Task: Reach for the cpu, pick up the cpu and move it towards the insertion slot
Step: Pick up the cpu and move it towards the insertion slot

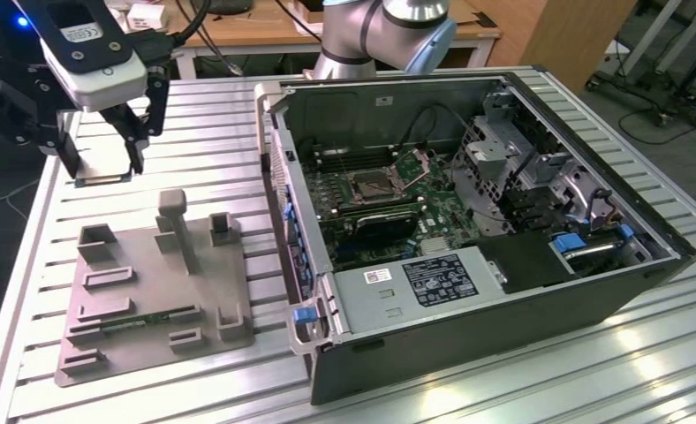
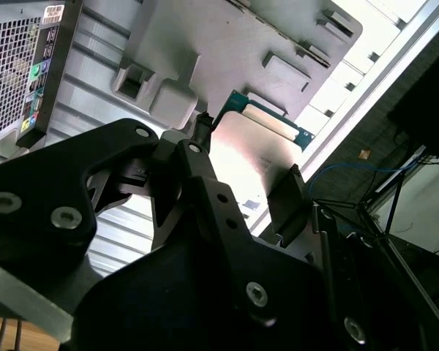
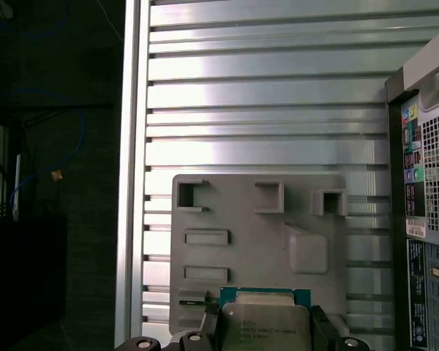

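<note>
My gripper (image 1: pixel 103 168) hangs at the exterior view's far left, above the slatted table, shut on the cpu (image 1: pixel 103 179). In the first wrist view the cpu (image 3: pixel 265 323) shows its silvery-grey top and green edge between two black fingers (image 3: pixel 207 322). Its pale underside shows in the second wrist view, cpu (image 2: pixel 252 150). The insertion slot (image 1: pixel 372 186) is a square metal-framed socket with its bracket raised, on the board inside the open computer case (image 1: pixel 537 291), well to the exterior view's right of the gripper.
A grey holder plate (image 1: pixel 124 344) with upright posts lies on the table just under and in front of the gripper; a narrow green memory strip (image 1: pixel 147 319) rests in it. The arm's base (image 1: pixel 383 35) stands behind the case. The table's edge (image 1: pixel 18 265) runs close by.
</note>
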Available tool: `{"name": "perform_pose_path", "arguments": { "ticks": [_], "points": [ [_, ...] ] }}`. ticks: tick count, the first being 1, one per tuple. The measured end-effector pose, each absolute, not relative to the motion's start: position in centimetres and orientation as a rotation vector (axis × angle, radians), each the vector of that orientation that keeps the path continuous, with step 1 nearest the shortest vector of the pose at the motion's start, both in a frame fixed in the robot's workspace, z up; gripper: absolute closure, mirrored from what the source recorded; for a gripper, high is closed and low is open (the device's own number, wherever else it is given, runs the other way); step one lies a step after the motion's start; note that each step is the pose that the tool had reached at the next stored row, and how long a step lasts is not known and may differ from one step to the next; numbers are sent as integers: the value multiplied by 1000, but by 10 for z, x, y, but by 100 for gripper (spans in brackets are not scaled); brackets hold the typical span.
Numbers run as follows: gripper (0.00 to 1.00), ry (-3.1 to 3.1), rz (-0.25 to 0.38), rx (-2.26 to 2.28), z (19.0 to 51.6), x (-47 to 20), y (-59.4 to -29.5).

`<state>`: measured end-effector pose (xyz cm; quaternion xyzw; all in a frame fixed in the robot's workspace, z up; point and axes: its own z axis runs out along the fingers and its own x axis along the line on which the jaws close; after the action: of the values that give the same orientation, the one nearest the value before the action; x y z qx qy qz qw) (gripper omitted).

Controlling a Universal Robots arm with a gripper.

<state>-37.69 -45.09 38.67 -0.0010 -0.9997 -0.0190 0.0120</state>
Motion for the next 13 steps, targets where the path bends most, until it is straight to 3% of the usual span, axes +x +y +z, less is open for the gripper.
{"name": "perform_pose_path", "arguments": {
  "ticks": [13],
  "points": [
    [45,-3117,-59,-3,387,-372,-451]
  ]
}}
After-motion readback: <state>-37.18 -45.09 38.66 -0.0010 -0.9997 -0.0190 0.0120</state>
